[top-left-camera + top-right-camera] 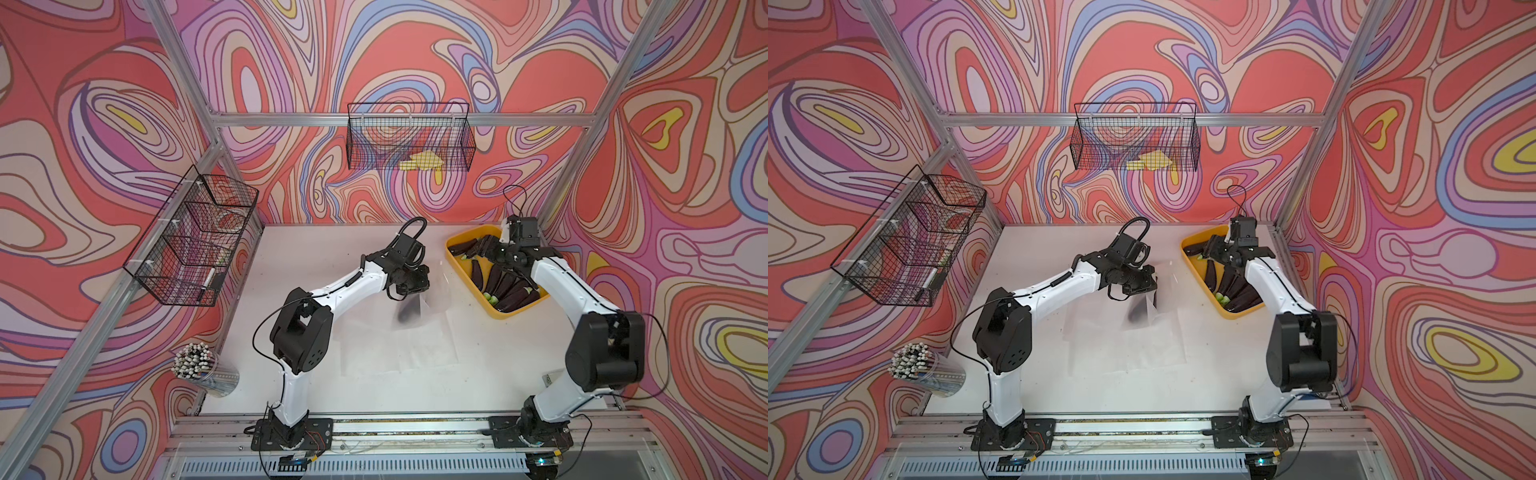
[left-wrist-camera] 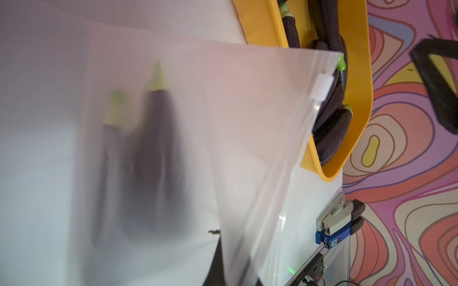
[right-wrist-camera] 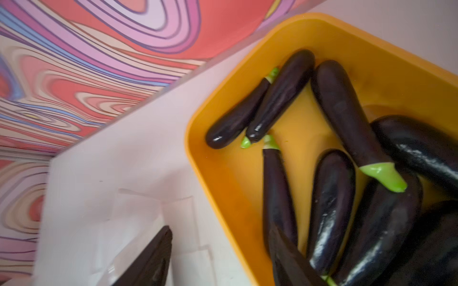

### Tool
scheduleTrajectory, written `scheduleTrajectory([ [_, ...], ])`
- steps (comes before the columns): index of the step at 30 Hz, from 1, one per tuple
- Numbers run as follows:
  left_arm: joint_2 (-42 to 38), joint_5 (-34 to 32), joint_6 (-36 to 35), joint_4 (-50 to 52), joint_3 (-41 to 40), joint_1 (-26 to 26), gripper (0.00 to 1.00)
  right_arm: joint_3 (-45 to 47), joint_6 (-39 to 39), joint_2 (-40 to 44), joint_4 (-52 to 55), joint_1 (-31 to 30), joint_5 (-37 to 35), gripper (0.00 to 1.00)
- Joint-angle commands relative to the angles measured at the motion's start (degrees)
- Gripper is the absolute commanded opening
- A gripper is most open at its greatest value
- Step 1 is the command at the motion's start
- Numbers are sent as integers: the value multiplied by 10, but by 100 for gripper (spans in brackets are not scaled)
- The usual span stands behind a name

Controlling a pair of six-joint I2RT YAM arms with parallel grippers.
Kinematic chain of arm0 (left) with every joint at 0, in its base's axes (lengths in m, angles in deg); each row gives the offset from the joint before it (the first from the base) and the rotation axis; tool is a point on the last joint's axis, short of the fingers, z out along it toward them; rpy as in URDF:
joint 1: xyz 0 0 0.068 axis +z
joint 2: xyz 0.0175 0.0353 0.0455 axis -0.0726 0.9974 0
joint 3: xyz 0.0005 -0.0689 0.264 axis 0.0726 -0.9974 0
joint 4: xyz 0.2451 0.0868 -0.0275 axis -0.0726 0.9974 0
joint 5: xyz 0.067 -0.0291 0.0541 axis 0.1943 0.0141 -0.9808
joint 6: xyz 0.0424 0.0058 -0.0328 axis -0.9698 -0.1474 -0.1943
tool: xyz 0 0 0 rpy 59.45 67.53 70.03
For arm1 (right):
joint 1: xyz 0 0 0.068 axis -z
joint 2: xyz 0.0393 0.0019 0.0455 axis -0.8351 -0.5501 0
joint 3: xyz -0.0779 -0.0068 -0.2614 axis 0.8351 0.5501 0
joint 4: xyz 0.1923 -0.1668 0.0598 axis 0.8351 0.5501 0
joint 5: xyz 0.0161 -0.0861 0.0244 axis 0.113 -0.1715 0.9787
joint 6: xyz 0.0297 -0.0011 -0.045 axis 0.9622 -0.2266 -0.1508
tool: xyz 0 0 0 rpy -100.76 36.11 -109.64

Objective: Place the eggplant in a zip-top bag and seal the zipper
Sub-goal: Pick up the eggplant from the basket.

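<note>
Now in bag [image 2: 247, 123]: eggplant [image 2: 158, 158], stem rearward

Two eggplants [image 2: 158, 153] show through the one raised bag [image 2: 247, 123]. About eight more lie piled in the one tray [image 3: 215, 178] at far right; the pile blocks a sure count. Two baskets: left basket [image 1: 195, 241], far basket [image 1: 409, 137]. One cup [image 1: 220, 380] of pens [image 1: 191, 359], near left, too many to count. Two staplers [image 2: 339, 218]. Two arms: left arm [image 1: 349, 282], right arm [image 1: 561, 278].
</note>
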Motion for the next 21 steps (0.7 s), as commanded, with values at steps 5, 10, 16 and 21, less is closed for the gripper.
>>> scheduleTrajectory([
  [5, -4, 2, -3, -1, -10, -2, 0, -59, -65, -119, 69, -2, -31, 64],
  [10, -10, 6, -3, -10, -16, -2, 0, -73, -72, -164, 82, -2, -41, 63],
  [16, -16, 8, -4, -12, -16, -2, 0, -80, -76, -192, 81, -3, -19, 44],
  [21, -19, 3, -4, -9, -18, -2, 0, -93, -79, -192, 98, -3, -21, 36],
])
